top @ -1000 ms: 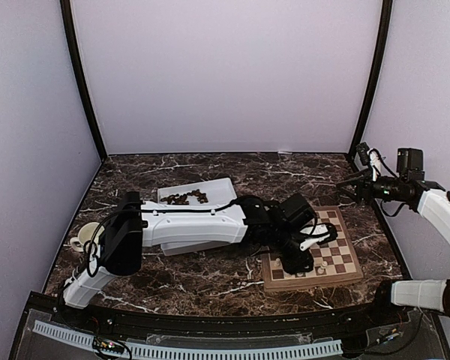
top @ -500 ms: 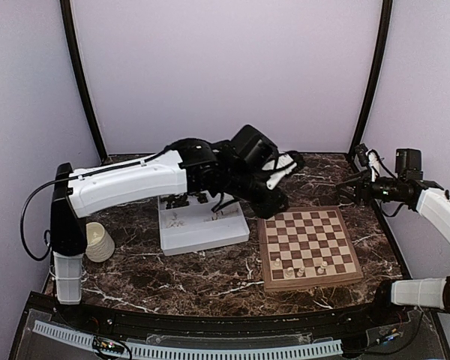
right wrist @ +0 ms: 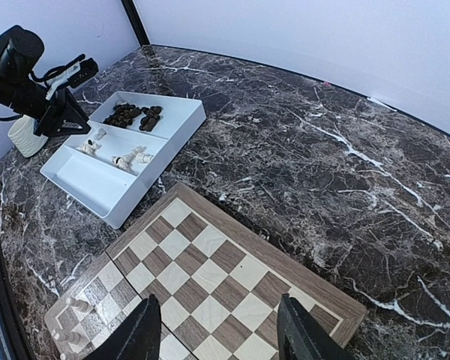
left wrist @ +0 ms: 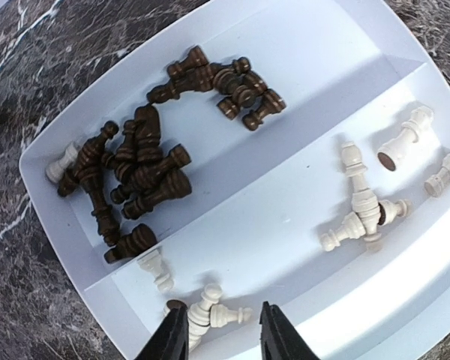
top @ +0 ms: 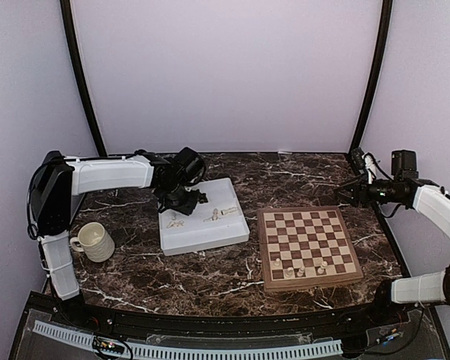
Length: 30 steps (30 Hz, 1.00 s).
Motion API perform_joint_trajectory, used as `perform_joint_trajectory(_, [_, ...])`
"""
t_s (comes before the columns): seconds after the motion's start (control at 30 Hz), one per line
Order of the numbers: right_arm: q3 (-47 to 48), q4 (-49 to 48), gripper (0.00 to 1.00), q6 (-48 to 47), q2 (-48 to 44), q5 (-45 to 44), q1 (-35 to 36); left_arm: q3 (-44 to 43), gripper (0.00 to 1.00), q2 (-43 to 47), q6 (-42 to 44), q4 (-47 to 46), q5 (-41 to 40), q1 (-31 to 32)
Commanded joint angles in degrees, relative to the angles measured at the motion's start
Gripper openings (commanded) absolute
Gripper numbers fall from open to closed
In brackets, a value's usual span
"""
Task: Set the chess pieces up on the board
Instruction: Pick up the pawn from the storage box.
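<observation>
Over the white tray (top: 210, 234), the left gripper (left wrist: 221, 341) hangs part open and empty.
Dark chess pieces (left wrist: 135, 176) lie heaped in one tray compartment, cream chess pieces (left wrist: 364, 214) scattered in the next. The board (top: 307, 225) sits just right of the tray and carries a few cream men (top: 289, 272). Further right, the right gripper (right wrist: 219, 334) stands half open, holding nothing.

Left arm (top: 109, 174) and right arm (top: 441, 210): white shells, black joints, black cabling; left gripper (left wrist: 221, 334) apparently black-fingered.
</observation>
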<state>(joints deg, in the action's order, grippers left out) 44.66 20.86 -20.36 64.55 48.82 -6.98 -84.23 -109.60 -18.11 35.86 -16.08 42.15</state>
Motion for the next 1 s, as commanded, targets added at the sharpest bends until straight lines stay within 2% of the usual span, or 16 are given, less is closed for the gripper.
perform_joint_trajectory(0.0, [1.8,0.1,0.54,-1.0,0.7,0.2,-0.2,2.4,0.37,4.9,-6.4,1.0,-0.4,-3.0])
perform_joint_trajectory(0.23, [2.1,0.3,0.54,-1.4,1.7,0.6,-0.2,0.7,0.38,3.2,-5.3,-2.7,1.8,-8.4])
perform_joint_trajectory(0.4, [2.0,0.7,0.54,-1.6,1.1,0.2,-0.2,-4.2,0.29,0.0,-5.2,1.6,5.9,-8.9])
perform_joint_trajectory(0.7, [2.3,1.3,0.54,-2.1,1.3,0.8,-0.2,8.0,0.3,6.1,-12.0,-0.2,9.0,-8.2])
perform_joint_trajectory(0.97, [2.4,1.4,0.54,-2.2,1.6,1.2,-0.1,8.0,0.37,2.3,-11.7,-2.0,9.6,-8.2])
